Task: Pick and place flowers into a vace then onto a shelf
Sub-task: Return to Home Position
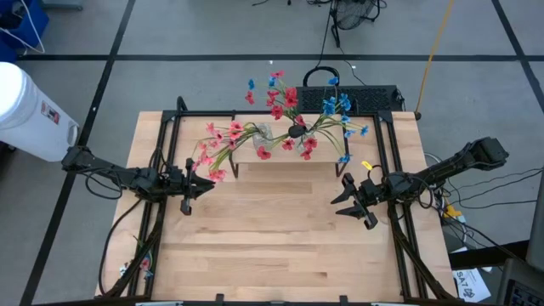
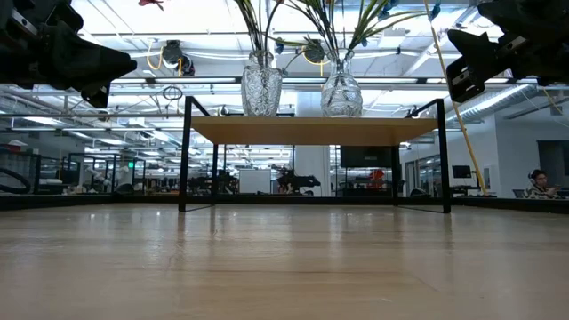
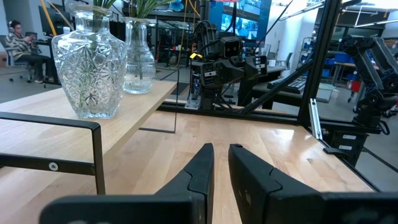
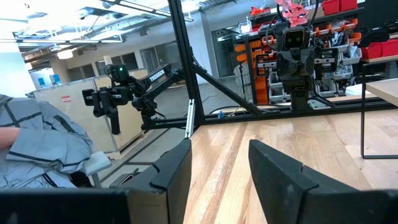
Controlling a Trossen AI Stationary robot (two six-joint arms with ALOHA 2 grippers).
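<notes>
Two cut-glass vases (image 2: 262,84) (image 2: 341,89) stand on the shelf (image 2: 311,131), a low light-wood board on black legs at the table's far middle. The flowers (image 1: 285,127) stand in them by their stems: pink and red sprays (image 1: 217,149) fan left, blue ones (image 1: 336,106) to the far right. My left gripper (image 1: 206,181) (image 3: 221,147) hovers level, left of the shelf's near left leg, its fingers a narrow gap apart with nothing between them. My right gripper (image 1: 340,197) (image 4: 219,146) hovers near the shelf's right end, open and empty.
A black frame (image 1: 391,170) runs along the table's sides and back. The bare wooden tabletop (image 1: 272,238) stretches from the shelf to the near edge. A white container (image 1: 25,110) stands off the table at the left. A person's grey sleeve (image 4: 37,149) shows beyond the table.
</notes>
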